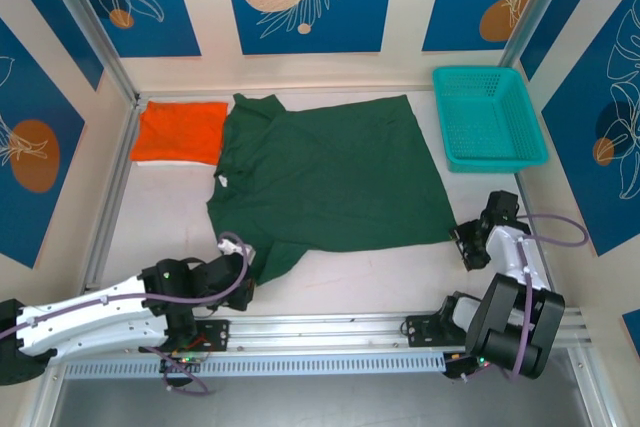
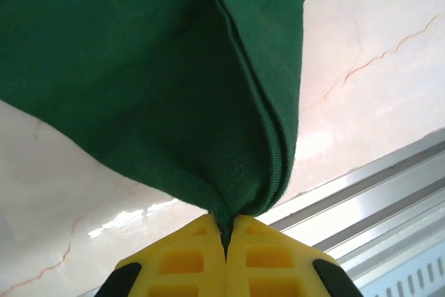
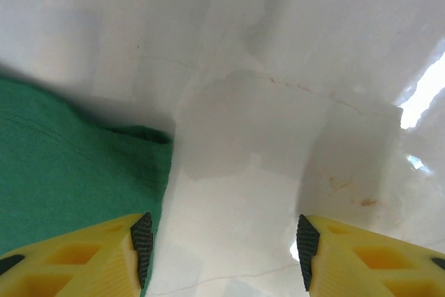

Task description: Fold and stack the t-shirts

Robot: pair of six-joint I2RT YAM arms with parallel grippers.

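A dark green t-shirt (image 1: 330,182) lies spread flat across the middle of the table, neck to the left. A bright orange t-shirt (image 1: 180,132) rests folded at the back left, touching the green one's shoulder. My left gripper (image 1: 243,265) is at the green shirt's near-left sleeve; in the left wrist view the gripper (image 2: 226,224) is shut on a pinch of the green cloth (image 2: 174,88), which rises in a fold from the jaws. My right gripper (image 1: 464,243) sits at the shirt's near-right corner. It stands open (image 3: 224,248) over bare table, with the shirt's hem corner (image 3: 76,172) beside its left finger.
A teal mesh basket (image 1: 488,117) stands at the back right. A metal rail (image 1: 330,332) runs along the near edge by the arm bases. Patterned walls close in the back and sides. Bare tabletop (image 1: 160,217) shows left of the green shirt.
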